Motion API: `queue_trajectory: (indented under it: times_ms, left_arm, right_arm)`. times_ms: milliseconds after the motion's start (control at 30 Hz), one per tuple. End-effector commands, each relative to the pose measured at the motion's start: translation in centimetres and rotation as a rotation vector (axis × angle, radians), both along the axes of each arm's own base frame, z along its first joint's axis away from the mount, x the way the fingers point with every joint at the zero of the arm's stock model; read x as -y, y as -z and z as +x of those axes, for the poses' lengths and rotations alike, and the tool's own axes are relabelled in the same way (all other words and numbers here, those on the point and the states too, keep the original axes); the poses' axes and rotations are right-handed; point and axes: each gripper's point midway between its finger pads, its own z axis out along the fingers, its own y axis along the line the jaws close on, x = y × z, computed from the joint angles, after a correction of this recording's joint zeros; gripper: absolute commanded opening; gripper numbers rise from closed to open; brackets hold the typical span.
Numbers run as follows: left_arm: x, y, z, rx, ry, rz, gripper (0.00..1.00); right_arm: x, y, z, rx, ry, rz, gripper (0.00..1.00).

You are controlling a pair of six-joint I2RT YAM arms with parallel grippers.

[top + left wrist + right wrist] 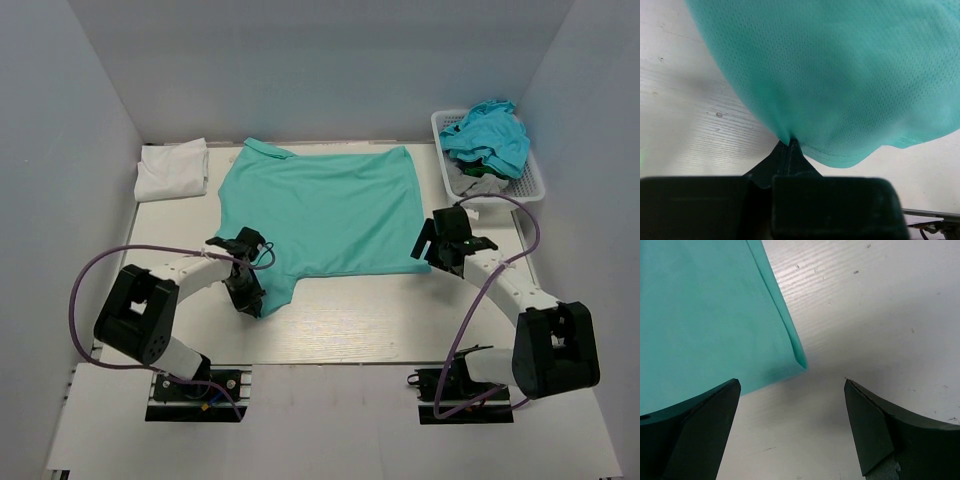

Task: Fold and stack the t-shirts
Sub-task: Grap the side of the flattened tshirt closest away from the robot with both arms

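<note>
Closest to the camera in the top view, the two black arm bases sit at the bottom edge of the pale wooden table [350, 325].

A little farther in, at the lower left of the frame, the left gripper [245, 285] has its two fingers pressed together on a flap of the mint sea-green cloth t-shirt [330, 210]. The left wrist view shows this up close. The left gripper [789, 146] pinches a small fold of the mint cloth [840, 75], and the cloth pulls into a point there.

At the lower right of the frame, the right gripper [440, 245] is at the shirt's lower right corner. In the right wrist view its fingers [791, 385] are wide apart and hold nothing. The pointed corner of the shirt [700, 315] shows between them, lying flat on the table.

The mint shirt is spread flat across the middle of the table, with its collar toward the upper left.

Farther back, in the upper left, a folded white cloth t-shirt [172, 170] lies on the table, just beside the mint one.

In the upper right stands a white plastic lattice basket [533, 185]. A crumpled bright turquoise-blue t-shirt [487, 138] is heaped inside it, on top of some pale cloth.
</note>
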Motion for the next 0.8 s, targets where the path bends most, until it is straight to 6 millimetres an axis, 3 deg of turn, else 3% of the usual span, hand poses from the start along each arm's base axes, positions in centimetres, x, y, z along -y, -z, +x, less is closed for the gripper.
queue_trajectory:
  times_ms: [0, 367, 400, 467, 667, 767]
  left_arm:
    - [-1.8, 2.3, -0.1, -0.001, -0.002, 0.115, 0.00]
    - [-2.7, 0.7, 0.0, -0.005, -0.002, 0.169, 0.00]
    - [-2.8, 0.5, -0.2, -0.011, -0.001, 0.172, 0.00]
    - [-3.0, 0.2, -0.5, -0.016, -0.001, 0.174, 0.00]
    - [-3.1, -1.0, -1.6, -0.020, -0.001, 0.154, 0.00]
    - [-3.7, -1.0, -2.9, -0.057, 0.002, 0.172, 0.00]
  right_arm:
    - [0.8, 1.1, -0.9, -0.034, 0.028, -0.025, 0.90]
    - [-0.3, 4.7, -0.6, -0.165, 0.016, -0.004, 0.90]
    - [-0.5, 4.8, -0.7, -0.169, 0.016, 0.003, 0.83]
    - [-0.3, 5.1, -1.3, -0.184, 0.029, 0.006, 0.58]
    - [-0.2, 5.5, -1.3, -0.178, 0.033, 0.005, 0.47]
    - [-0.2, 6.0, -1.3, -0.184, 0.032, 0.000, 0.31]
